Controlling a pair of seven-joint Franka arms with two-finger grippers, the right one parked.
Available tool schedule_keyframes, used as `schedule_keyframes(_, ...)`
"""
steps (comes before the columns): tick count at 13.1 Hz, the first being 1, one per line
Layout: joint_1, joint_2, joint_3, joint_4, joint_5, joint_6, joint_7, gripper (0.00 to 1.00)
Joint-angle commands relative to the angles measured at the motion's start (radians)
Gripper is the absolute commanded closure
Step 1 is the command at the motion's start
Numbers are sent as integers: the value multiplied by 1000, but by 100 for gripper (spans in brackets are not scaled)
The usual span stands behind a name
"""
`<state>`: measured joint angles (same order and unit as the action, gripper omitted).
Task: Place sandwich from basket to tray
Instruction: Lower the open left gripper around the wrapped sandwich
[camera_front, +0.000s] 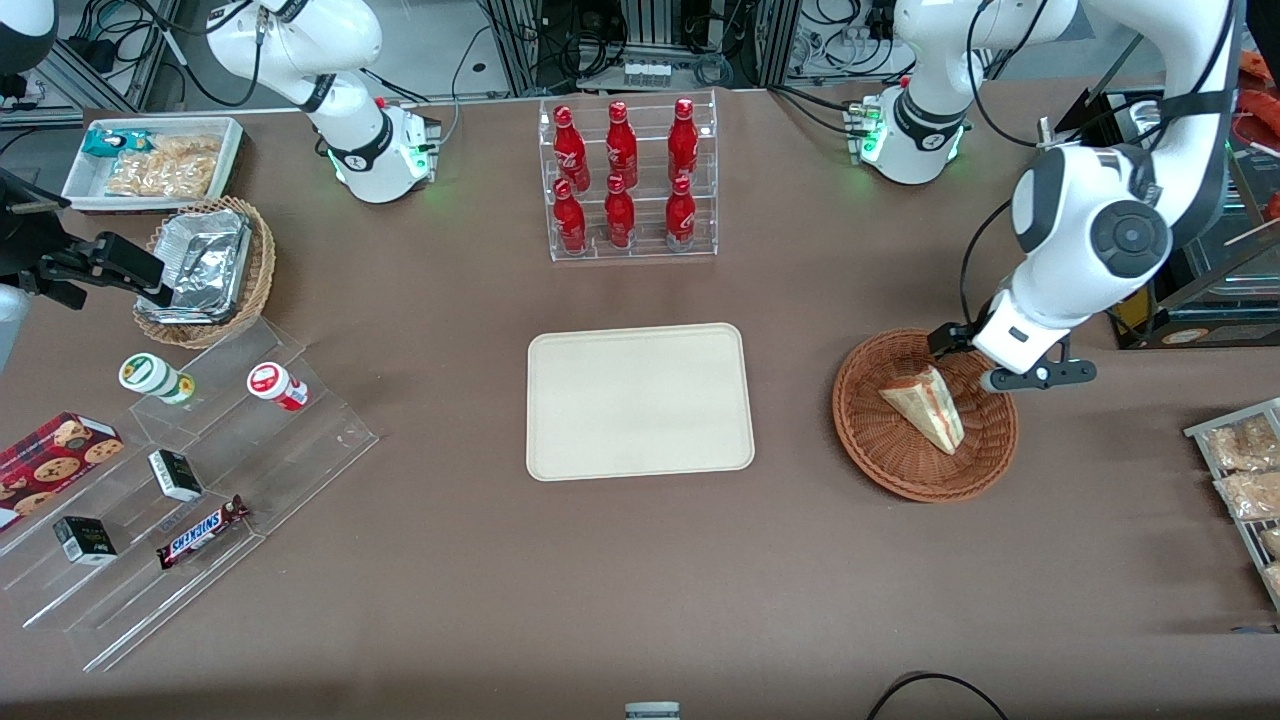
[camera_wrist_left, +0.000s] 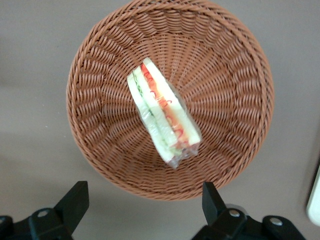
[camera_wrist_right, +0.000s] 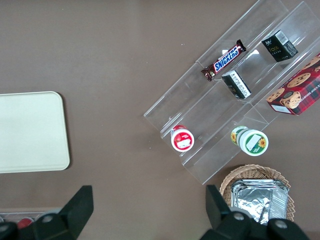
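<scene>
- Toward the working arm's end of the table: basket (camera_front: 925, 415), reddish-brown wicker, round, sitting on the brown table (camera_front: 640, 580).
- Sandwich (camera_front: 925, 405) lies in the basket, near the middle, wrapped in clear film; wrist view shows its cut edge up, red and green filling layers visible (camera_wrist_left: 164, 116).
- Gripper (camera_front: 985, 362) hangs above the basket's rim, on the side farther from the front camera; not touching the sandwich.
- Gripper fingers (camera_wrist_left: 75, 200) spread wide apart, nothing between them; the basket edge shows in the gap.
- Tray (camera_front: 639, 400), cream, flat, at table centre, beside the basket and well apart from it; nothing on it.
- Clear rack of red bottles (camera_front: 625, 180) stands farther from the front camera than the tray.
- Toward the parked arm's end: lighter wicker basket with foil container (camera_front: 205, 265), white bin of snacks (camera_front: 155, 160), clear stepped stand (camera_front: 190, 480) holding a Snickers bar (camera_front: 203, 531), small boxes and jars.
- Cookie box (camera_front: 50, 460) beside that stand.
</scene>
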<state>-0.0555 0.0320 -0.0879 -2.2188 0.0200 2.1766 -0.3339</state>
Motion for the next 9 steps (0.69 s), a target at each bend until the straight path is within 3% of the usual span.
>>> schedule_keyframes(1,-12,15,-7,-5,-2,54,-213,0)
schedule_keyframes(9,-14,114,-18,-71,-2,298,-723,0)
